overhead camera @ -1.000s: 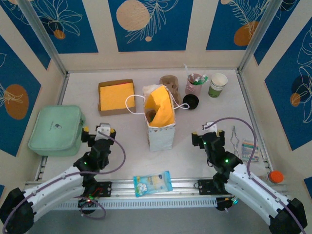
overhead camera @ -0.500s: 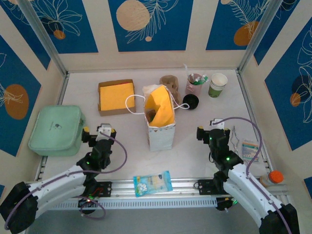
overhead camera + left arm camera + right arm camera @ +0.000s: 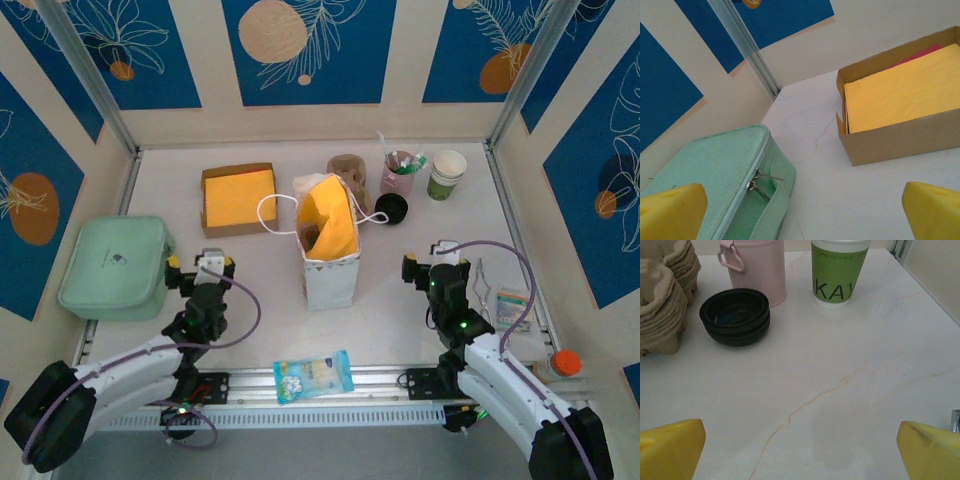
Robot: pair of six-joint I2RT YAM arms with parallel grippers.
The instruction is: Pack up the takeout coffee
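Note:
The takeout coffee [image 3: 447, 174] is a white-rimmed paper cup with green sides, upright at the back right of the table. It also stands ahead of my right gripper [image 3: 839, 272]. A stack of brown pulp carriers [image 3: 347, 170] sits left of it, at the left edge of the right wrist view [image 3: 662, 300]. A white paper bag [image 3: 328, 245] with yellow lining stands open in the middle. My right gripper [image 3: 436, 258] is open over bare table, well short of the cup; its yellow fingertips [image 3: 670, 447] have nothing between them. My left gripper [image 3: 201, 264] is open beside the green case.
A pink cup [image 3: 756, 267] with stirrers and a stack of black lids [image 3: 735, 316] stand between carriers and coffee. A cardboard box of yellow paper [image 3: 238, 198] and a mint zip case [image 3: 112, 265] lie left. A snack packet [image 3: 313, 375], metal tongs [image 3: 482, 283] and an orange-capped bottle [image 3: 566, 361] lie near.
My right gripper has moved a little to the right and away from the base. The left gripper has edged slightly farther out. Nothing on the table has moved.

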